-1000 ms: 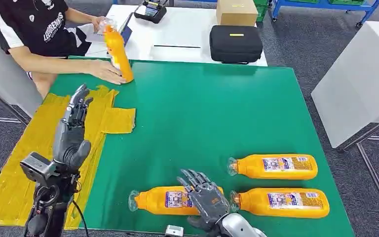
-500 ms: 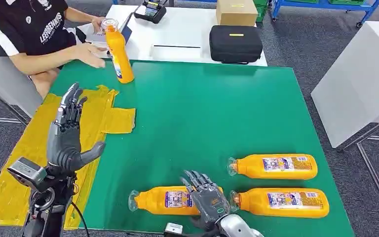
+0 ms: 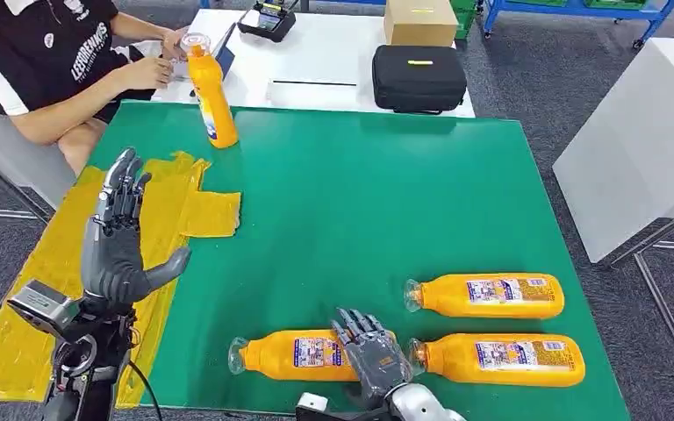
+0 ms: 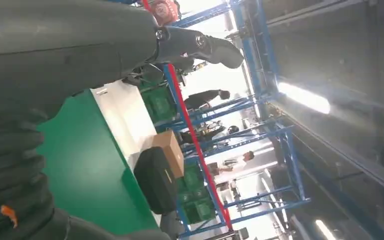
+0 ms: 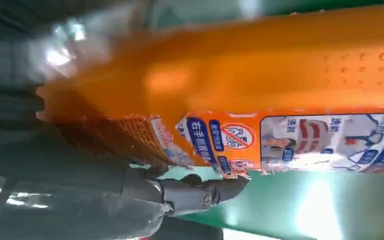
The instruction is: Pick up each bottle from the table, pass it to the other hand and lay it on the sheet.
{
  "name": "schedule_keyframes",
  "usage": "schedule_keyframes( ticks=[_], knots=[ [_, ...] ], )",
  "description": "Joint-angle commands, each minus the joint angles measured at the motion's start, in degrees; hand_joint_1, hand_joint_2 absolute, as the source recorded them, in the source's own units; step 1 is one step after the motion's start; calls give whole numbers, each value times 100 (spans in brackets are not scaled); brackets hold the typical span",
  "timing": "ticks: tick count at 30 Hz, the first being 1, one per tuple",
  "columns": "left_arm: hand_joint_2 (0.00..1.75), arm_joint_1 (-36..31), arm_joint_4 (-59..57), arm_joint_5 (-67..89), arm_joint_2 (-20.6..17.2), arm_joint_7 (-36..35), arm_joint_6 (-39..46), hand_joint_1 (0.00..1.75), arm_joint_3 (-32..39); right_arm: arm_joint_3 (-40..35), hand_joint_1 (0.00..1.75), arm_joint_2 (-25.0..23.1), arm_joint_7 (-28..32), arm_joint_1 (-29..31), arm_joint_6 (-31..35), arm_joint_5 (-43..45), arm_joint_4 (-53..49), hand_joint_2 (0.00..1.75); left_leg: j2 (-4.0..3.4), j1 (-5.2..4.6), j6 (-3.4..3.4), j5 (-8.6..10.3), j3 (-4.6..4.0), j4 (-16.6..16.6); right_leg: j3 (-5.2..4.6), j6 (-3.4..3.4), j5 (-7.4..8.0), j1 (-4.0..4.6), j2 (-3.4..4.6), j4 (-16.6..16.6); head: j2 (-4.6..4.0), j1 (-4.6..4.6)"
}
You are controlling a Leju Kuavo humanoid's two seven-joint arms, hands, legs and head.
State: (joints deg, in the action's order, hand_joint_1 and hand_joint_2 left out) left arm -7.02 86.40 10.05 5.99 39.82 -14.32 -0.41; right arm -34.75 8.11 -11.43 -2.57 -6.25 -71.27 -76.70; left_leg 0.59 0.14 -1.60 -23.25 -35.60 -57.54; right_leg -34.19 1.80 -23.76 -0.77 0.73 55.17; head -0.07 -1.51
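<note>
A person sits at the far left corner, with an upright orange bottle standing beside the yellow sheet. Two more bottles lie near right on the green counter. The right hand lies over a lying bottle, fingers draped on it; whether it grips, I cannot tell. The left hand hovers open above the sheet.

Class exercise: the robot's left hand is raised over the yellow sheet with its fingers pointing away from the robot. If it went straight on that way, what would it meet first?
Probably nothing on the counter, as the fingers point upward, though height and depth are unclear.
</note>
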Motion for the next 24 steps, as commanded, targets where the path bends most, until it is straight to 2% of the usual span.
schedule_keyframes(
  ticks=[1, 7, 8, 18, 20, 24],
  knots=[
    [175, -157, -97, -31, 104, -69, -61, 0, 113, 182, 154, -96, -68, 46, -100, 145, 718, 175, 4, 1, 8, -6, 24, 6, 25, -7, -8, 3, -12, -7, 0, 0],
    [175, -159, -85, -31, 104, -75, -65, 0, 107, 188, 154, -85, -68, 51, -98, 151, 705, 175, 6, 1, 10, -9, 42, 5, 40, -10, -13, 2, -17, -6, 0, 0],
    [175, -152, -86, -31, 102, -75, -65, 0, 108, 189, 175, -89, -70, 56, -99, 152, 701, 175, 7, 1, 8, -6, 37, 5, 36, -8, -9, 3, -15, -7, 0, 0],
    [175, -64, 33, -36, 119, -108, -105, 0, 68, 361, 175, -238, -95, 34, 52, 154, 580, 175, 3, -2, 12, -14, 57, 7, 54, -11, -17, 1, -14, -6, 0, -2],
    [175, -64, 33, -36, 119, -108, -105, 0, 68, 361, 175, -238, -95, 34, 52, 154, 580, 175, 2, 0, 6, -6, 38, 5, 37, -6, -7, 2, -9, -8, 0, -2],
    [175, -9, 123, -53, 138, -164, -137, 0, 90, 627, 175, -410, -20, 24, 509, 143, 394, 175, 0, -1, 7, -6, 37, 4, 35, -6, -7, 1, -7, -5, 0, 0]
  ],
)
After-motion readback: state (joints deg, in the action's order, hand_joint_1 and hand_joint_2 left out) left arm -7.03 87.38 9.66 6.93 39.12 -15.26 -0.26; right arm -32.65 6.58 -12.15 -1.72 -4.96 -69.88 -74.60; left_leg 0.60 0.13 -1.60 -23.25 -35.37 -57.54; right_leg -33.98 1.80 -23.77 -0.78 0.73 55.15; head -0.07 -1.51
